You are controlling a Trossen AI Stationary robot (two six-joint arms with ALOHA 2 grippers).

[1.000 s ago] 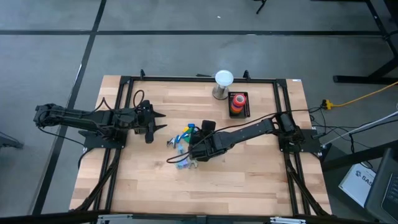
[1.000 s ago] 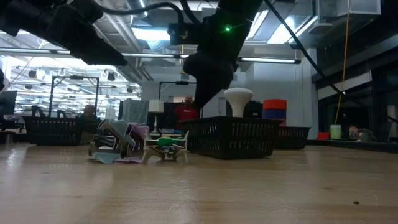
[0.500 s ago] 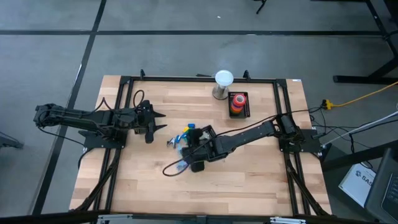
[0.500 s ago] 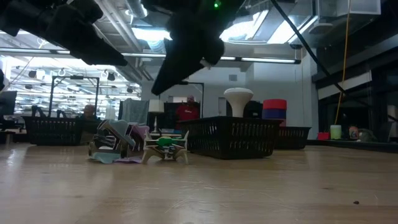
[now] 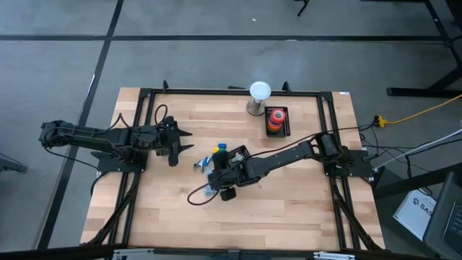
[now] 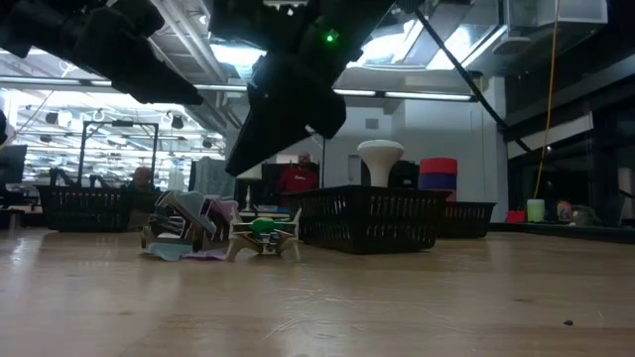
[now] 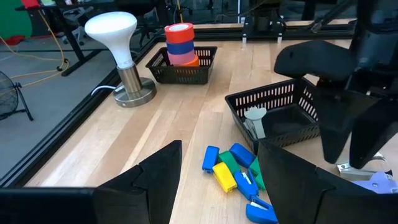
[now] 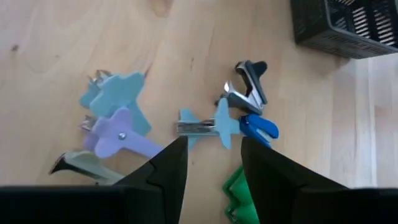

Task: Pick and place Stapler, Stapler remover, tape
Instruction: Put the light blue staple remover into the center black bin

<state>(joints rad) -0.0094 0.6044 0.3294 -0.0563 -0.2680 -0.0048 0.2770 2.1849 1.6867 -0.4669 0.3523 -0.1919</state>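
Observation:
A heap of claw staple removers lies on the wood: a light blue one (image 8: 205,127) right below my open right gripper (image 8: 213,180), with purple (image 8: 121,138), black (image 8: 249,81) and blue (image 8: 258,127) ones around it. My right gripper (image 5: 219,179) hovers above them, pointing down (image 6: 243,159). Small blue, yellow and green staplers (image 7: 233,174) lie beside a black mesh basket (image 7: 280,118). The stacked tape rolls (image 5: 276,118) sit in a smaller basket at the far edge. My left gripper (image 5: 186,141) waits open, left of the heap.
A white mushroom-shaped lamp (image 5: 258,97) stands at the far edge beside the tape basket (image 7: 186,62). The black mesh basket holds a pale staple remover (image 7: 255,121). A cable loop (image 5: 195,195) hangs from the right arm. Bare wood lies toward the near edge (image 5: 238,224).
My right gripper has moved toward the table's left, from in front of the black basket to above the heap of staple removers, and has tipped to a slant. The things on the table have stayed put.

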